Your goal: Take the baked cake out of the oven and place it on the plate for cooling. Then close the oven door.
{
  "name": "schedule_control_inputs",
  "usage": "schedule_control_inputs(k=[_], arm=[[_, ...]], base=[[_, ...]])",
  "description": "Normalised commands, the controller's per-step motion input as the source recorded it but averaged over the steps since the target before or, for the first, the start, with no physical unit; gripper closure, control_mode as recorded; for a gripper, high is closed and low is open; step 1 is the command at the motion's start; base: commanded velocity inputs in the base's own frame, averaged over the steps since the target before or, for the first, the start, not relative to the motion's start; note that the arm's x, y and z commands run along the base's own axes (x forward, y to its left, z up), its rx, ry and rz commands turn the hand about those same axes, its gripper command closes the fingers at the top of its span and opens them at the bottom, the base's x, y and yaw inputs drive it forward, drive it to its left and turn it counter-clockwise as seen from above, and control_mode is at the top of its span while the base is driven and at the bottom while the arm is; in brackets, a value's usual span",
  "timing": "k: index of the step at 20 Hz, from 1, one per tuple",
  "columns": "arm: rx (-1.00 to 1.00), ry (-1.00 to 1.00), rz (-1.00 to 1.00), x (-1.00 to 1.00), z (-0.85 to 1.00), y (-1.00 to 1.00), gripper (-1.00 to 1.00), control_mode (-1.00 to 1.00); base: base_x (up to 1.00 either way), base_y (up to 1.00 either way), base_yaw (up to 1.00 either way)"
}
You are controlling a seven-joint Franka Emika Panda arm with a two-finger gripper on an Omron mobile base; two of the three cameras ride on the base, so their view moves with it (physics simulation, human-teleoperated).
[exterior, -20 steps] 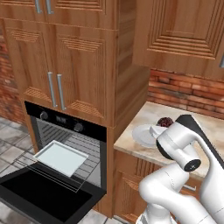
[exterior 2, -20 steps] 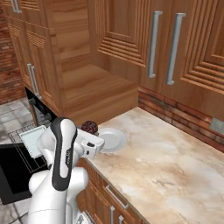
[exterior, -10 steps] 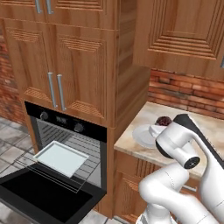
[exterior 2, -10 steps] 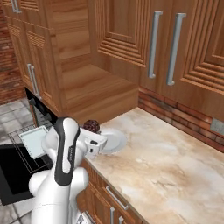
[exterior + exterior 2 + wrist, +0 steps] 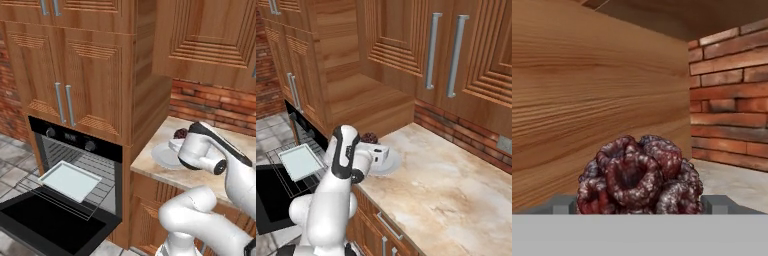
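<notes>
cake [image 5: 639, 175]: lumpy dark-red thing, held up in the gripper near the plate [image 5: 165, 156] right by the counter's [image 5: 456, 185] left end
gripper [image 5: 640, 204]: spread wide, one tip either side of the cake, gripping it
oven door [image 5: 50, 225]: dropped flat open, sticking out over the floor
tray [image 5: 70, 180]: pale, on the pulled-out rack of the oven [image 5: 75, 145]
room: lots of bare counter to the right, brick wall [image 5: 732, 100] behind
</notes>
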Motion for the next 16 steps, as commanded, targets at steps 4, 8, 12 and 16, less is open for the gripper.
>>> schedule_control_inputs(k=[4,8,12,16], arm=[[-0.2,0.19,0.09,0.52,-0.25,-0.06,1.0,-1.0],[-0.25,0.23,0.1,0.44,-0.32,-0.02,1.0,-1.0],[-0.23,0.25,0.08,0.48,-0.21,0.0,1.0,-1.0],[-0.11,0.26,0.09,0.4,-0.11,-0.05,1.0,-1.0]], base=[[0.0,0.0,0.0],[0.0,0.0,0.0],[0.0,0.0,0.0],[0.0,0.0,0.0]])
